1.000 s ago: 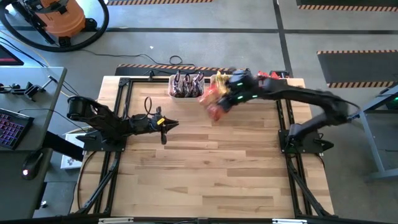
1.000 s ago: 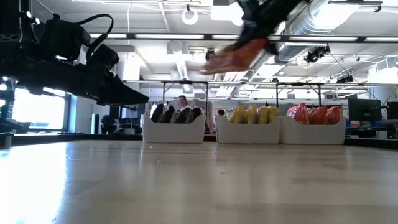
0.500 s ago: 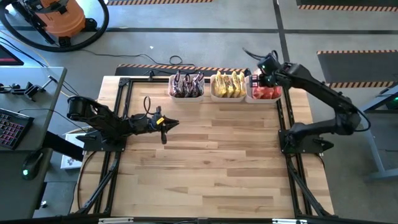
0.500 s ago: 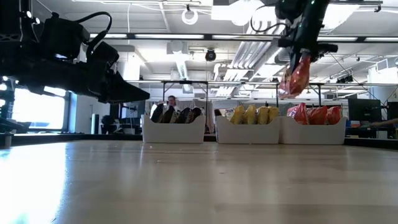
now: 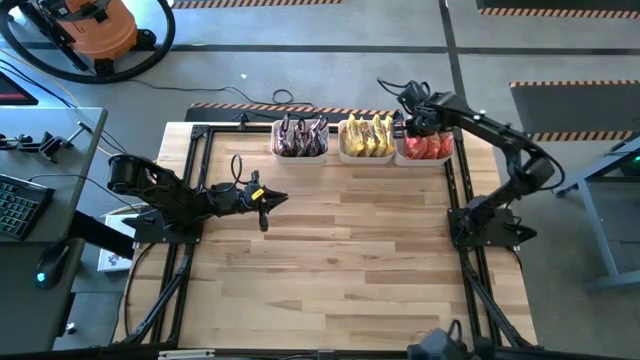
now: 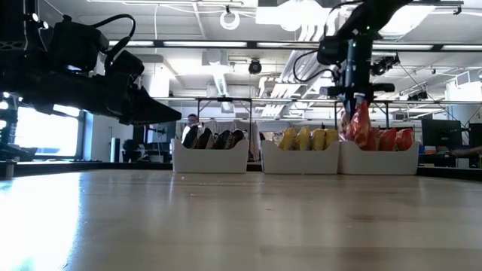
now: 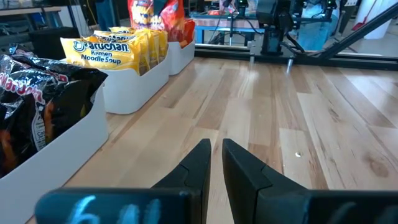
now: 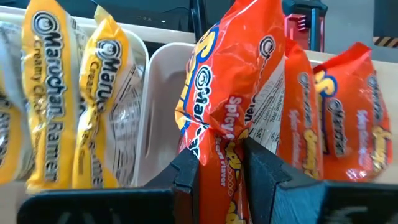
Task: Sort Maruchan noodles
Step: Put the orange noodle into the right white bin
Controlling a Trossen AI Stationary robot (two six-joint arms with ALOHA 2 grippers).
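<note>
Three white bins stand side by side at the table's far edge: one with dark packets, one with yellow packets, one with red packets. My right gripper is above the red bin's left end, shut on a red packet. Other red packets stand on edge beside it, and yellow ones stand in the neighbouring bin. My left gripper hovers over the table's left half, shut and holding nothing; its closed fingers point nearly level toward the table's right side. My right gripper pinches the red packet by its upper edge between the two fingers. It comes from above, pointing down. The packet hangs upright below the fingers, and its lower end dips behind the red bin's wall among the other red packets.
The bare wooden tabletop stretches in front of the bins. Black frame rails run along the table's left and right sides. A desk with a keyboard stands left of the table. The bins' walls rise beside my left gripper's line of sight.
My right gripper has carried the red packet from above the table in front of the yellow bin toward the far right, over the red bin, and then down. The packet swung from slanted to hanging upright, and its lower end has sunk into the red bin.
</note>
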